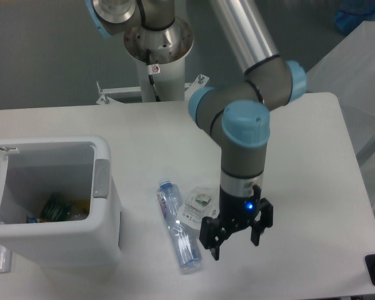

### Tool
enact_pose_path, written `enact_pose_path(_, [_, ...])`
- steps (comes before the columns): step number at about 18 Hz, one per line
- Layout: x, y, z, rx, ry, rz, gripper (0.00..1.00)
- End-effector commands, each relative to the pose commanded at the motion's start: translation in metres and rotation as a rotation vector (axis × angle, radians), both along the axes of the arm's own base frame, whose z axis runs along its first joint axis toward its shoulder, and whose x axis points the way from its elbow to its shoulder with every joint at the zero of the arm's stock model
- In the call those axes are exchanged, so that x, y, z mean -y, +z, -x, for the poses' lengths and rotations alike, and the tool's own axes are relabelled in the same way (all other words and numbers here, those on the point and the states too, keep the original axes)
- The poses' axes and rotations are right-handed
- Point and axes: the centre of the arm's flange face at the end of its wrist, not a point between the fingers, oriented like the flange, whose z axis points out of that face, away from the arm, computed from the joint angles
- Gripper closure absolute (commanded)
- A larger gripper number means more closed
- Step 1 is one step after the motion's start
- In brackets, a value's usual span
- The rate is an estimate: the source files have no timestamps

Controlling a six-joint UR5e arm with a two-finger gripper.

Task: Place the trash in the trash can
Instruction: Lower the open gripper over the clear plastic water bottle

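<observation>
Here, near the table's front edge, the gripper is held wide and empty beside the plastic bottle and packet. The bottle could be rolled off. Farther left, the trash can is open.

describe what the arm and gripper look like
The arm has silver-grey metal tubes and dark grey joint housings with light blue caps. Its wrist is a grey cylinder with a silver band. The gripper is black with two fingers, with a small blue light glowing above it. The white base column carries a small red-and-white sticker.
</observation>
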Motion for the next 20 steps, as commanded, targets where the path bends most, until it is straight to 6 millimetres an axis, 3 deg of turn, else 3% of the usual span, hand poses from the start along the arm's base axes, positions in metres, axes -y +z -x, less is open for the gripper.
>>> enact_pose_path(12, [-0.033,-0.066,-0.043,0.019,-0.058,0.123,0.00])
enact_pose_path(20, [-0.033,-0.086,-0.050,0.027,-0.072,0.161,0.00])
